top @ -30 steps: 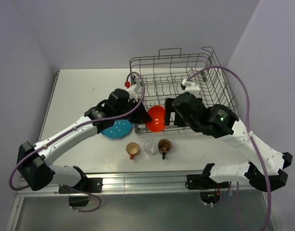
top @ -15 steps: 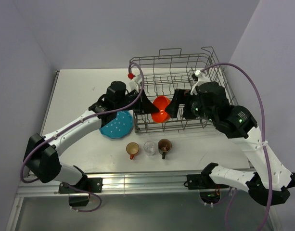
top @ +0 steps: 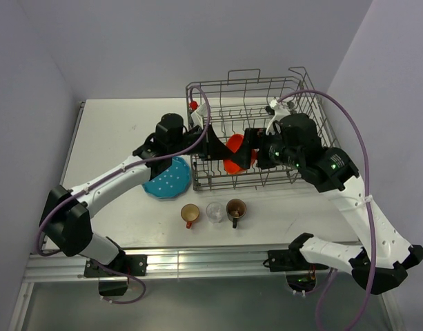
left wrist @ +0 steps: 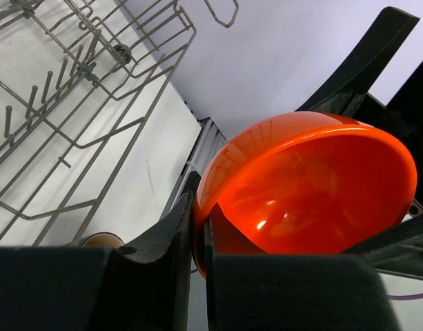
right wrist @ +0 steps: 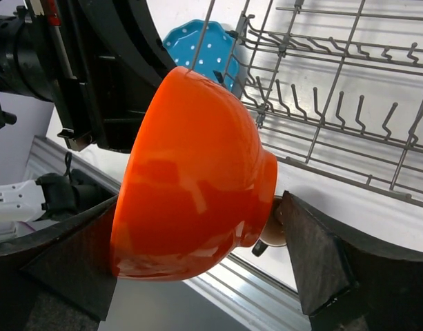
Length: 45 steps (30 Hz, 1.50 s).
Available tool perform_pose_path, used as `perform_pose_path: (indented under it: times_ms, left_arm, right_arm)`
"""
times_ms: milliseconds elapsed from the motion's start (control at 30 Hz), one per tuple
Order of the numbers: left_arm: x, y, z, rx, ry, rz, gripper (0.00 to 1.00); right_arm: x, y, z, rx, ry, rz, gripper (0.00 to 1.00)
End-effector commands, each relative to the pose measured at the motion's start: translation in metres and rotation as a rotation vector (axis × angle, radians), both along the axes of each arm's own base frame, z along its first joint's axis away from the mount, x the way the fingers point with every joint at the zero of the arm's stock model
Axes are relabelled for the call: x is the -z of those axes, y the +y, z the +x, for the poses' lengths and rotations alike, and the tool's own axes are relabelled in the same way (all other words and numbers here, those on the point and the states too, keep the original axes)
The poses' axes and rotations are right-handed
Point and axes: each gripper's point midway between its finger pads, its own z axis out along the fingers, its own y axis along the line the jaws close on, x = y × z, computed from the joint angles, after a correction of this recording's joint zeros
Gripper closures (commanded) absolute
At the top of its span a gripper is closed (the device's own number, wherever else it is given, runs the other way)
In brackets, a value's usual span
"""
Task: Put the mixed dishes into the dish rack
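The orange-red bowl [top: 232, 153] hangs tilted on its side above the front part of the grey wire dish rack [top: 309, 103]. My left gripper [top: 212, 148] is shut on the bowl's rim [left wrist: 199, 207], one finger inside and one outside. My right gripper [top: 251, 148] is open and straddles the bowl [right wrist: 197, 179]: one finger is at its rim and the other stands just off its foot. The teal dotted plate [top: 168, 179] lies left of the rack. The small orange cup [top: 190, 213], clear glass [top: 214, 211] and dark brown mug [top: 235, 207] stand in a row in front of it.
The rack's upright tines [right wrist: 335, 103] and tall wire sides [left wrist: 80, 76] lie directly under and behind the bowl. The table's near edge with its metal rail [top: 211, 258] runs just in front of the cups. Purple cables loop over both arms.
The bowl has risen from the rack's front edge and moved back over the rack, with both grippers moving along beside it. The dishes on the table have not moved.
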Motion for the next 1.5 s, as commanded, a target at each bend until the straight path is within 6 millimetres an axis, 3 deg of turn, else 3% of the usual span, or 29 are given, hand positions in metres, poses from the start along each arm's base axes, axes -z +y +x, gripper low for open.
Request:
perform_pose_path:
  times_ms: [0, 300, 400, 433, 500, 533, 567, 600, 733, 867, 1033, 1267, 1467]
  left_arm:
    - [-0.041, -0.006, -0.002, 0.042, -0.087, -0.104, 1.0]
    - [-0.038, -0.016, 0.006, 0.061, -0.079, -0.116, 1.0]
    - [-0.035, -0.023, 0.012, 0.073, -0.07, -0.123, 1.0]
    - [-0.035, -0.025, 0.014, 0.078, -0.067, -0.126, 1.0]
    - [-0.033, -0.032, 0.019, 0.095, -0.052, -0.132, 1.0]
    - [-0.034, -0.035, 0.021, 0.099, -0.053, -0.14, 1.0]
    - [-0.026, -0.039, 0.025, 0.103, -0.03, -0.134, 1.0]
    - [-0.031, -0.042, 0.028, 0.106, -0.037, -0.145, 1.0]
    - [-0.029, -0.052, 0.035, 0.125, -0.024, -0.152, 0.93]
    - [-0.025, -0.056, 0.042, 0.129, -0.019, -0.157, 0.64]
    - [-0.025, -0.058, 0.049, 0.149, -0.014, -0.19, 0.5]
    - [-0.025, -0.059, 0.053, 0.168, -0.025, -0.199, 0.39]
    - [-0.011, -0.056, 0.061, 0.149, -0.016, -0.159, 0.36]
  right_arm:
    - [-0.016, 0.004, 0.001, -0.036, -0.068, 0.051, 0.09]
    - [-0.019, -0.004, 0.007, 0.006, -0.084, 0.052, 0.31]
    - [-0.019, -0.007, 0.011, 0.024, -0.088, 0.052, 0.48]
    - [-0.02, -0.01, 0.013, 0.035, -0.089, 0.051, 0.6]
    - [-0.019, -0.012, 0.016, 0.044, -0.092, 0.045, 0.72]
    - [-0.021, -0.013, 0.016, 0.05, -0.095, 0.044, 0.87]
    - [-0.02, -0.015, 0.018, 0.059, -0.094, 0.039, 0.94]
    - [-0.019, -0.017, 0.019, 0.065, -0.094, 0.029, 1.0]
    - [-0.019, -0.024, 0.026, 0.101, -0.099, -0.003, 1.0]
    - [-0.017, -0.034, 0.035, 0.152, -0.104, -0.028, 1.0]
    - [-0.008, -0.045, 0.048, 0.211, -0.094, -0.066, 1.0]
    - [0.006, -0.067, 0.065, 0.325, -0.09, -0.126, 1.0]
    - [0.011, -0.083, 0.079, 0.405, -0.09, -0.175, 1.0]
